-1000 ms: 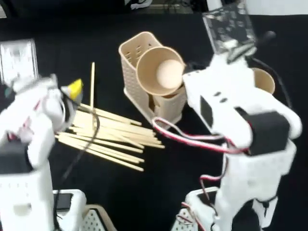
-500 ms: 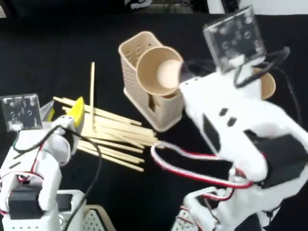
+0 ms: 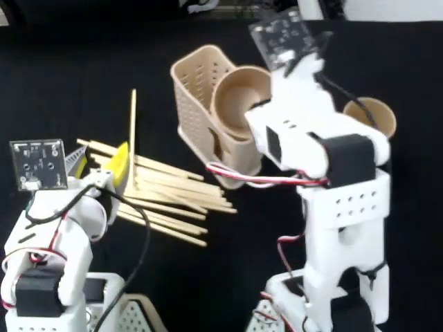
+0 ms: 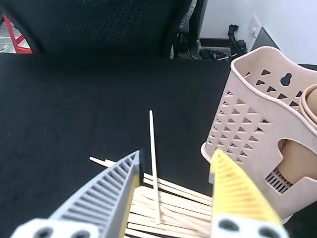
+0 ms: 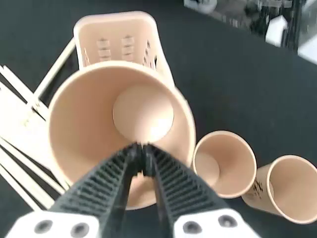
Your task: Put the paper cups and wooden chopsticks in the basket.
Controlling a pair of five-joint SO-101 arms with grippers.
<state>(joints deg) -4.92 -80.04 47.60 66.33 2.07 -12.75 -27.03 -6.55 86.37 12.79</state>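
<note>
**Risks**
- Basket (image 3: 197,90): it is light and perforated, and it appears to lean. Judged the main hazard: the held cup (image 5: 121,129) sits at its mouth, and any sideways push through that cup could tip it over.
- Held cup: the right gripper (image 5: 142,148) has its jaws pressed together on the cup's rim only. This thin grip may crease the paper or let the cup swing. If released off-centre, the cup may catch the basket's edge and roll out.
- Loose cups (image 5: 224,163): two lie just beside the basket, on the side away from the chopsticks. An arm swinging there could knock them off.
- Chopstick pile (image 3: 166,197): the sticks overlap. The left gripper (image 4: 176,156), fingers partly open, hovers over the pile's end farthest from the basket. Closing there may take several sticks, or scatter them.

**Condition**
- Basket: beige plastic with slotted walls, standing on the black table (image 3: 69,69).
- Cups: tan paper, at least one with dark printing on its side, undamaged as far as can be seen.
- Chopsticks: pale wood, fanned flat with their tips reaching the basket's foot. The lone chopstick (image 4: 154,163) lies crosswise over the pile, well apart from the basket.
</note>
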